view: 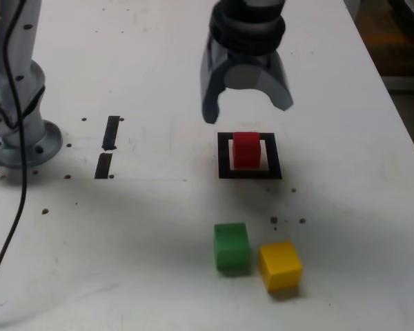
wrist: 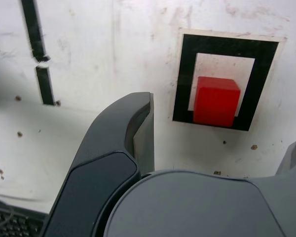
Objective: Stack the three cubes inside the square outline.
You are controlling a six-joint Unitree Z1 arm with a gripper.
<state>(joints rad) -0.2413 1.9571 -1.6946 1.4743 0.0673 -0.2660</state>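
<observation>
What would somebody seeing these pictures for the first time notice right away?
Probably the red cube, sitting alone inside the square outline near the middle of the white table. Right above it hangs the grey pincer, jaws spread and empty. Nearer the camera in the exterior view, the green cube and the yellow cube wait close beside each other, outside the square, the yellow one on the exterior view's right.

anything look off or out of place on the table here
Mostly tidy. The red cube sits off-centre in the square outline, its base overlapping the black border in the wrist view. Dark specks dot the table.
</observation>
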